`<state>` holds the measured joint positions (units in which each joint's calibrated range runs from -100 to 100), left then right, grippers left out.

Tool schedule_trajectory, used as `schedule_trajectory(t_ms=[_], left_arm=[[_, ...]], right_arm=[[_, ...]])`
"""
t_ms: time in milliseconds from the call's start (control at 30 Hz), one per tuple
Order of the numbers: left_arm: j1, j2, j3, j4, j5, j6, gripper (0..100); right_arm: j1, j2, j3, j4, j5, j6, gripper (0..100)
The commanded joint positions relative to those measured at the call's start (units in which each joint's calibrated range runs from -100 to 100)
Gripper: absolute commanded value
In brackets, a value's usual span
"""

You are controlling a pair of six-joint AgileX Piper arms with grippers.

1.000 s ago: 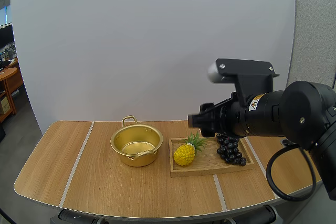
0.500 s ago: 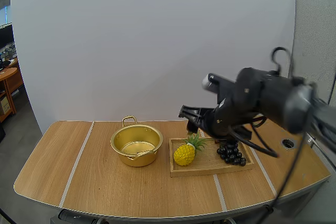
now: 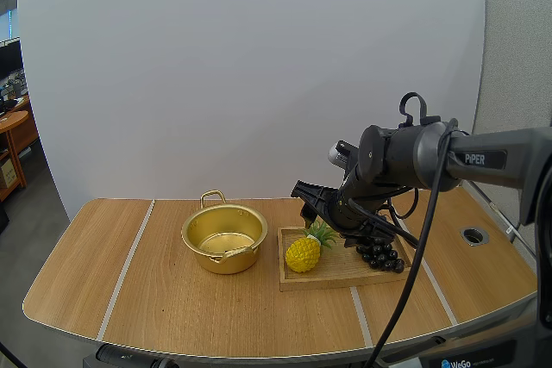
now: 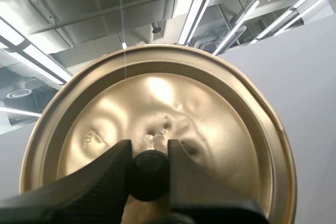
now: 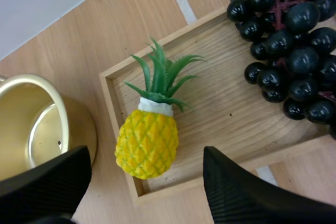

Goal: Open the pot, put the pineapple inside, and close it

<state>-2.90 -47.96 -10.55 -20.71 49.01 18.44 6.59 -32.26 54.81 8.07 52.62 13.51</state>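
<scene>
Pineapple lies on its side in the tray, beside the open pot. Right gripper hangs over it, jaws spread wide. Left gripper is clamped on the lid knob. The pineapple is probably light, rigid plastic with a bumpy skin. Best grasped across the yellow body, since the leaves would likely flex.
</scene>
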Motion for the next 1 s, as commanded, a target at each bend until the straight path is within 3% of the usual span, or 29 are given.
schedule_trajectory(t_ms=[0,233,400,967], left_arm=[[0.01,-0.2,-0.4,0.2,-2.0,-0.4,0],[0.01,-0.2,-0.4,0.2,-2.0,-0.4,0],[0.01,-0.2,-0.4,0.2,-2.0,-0.4,0],[0.01,-0.2,-0.4,0.2,-2.0,-0.4,0]], right_arm=[[1.9,0.8,-2.6,-0.3,1.2,2.7,100],[4.2,1.2,-6.1,-10.0,2.1,13.3,100],[4.2,2.8,-6.1,-13.9,2.0,17.2,100],[4.2,14.0,-6.1,-14.4,-3.7,20.1,100]])
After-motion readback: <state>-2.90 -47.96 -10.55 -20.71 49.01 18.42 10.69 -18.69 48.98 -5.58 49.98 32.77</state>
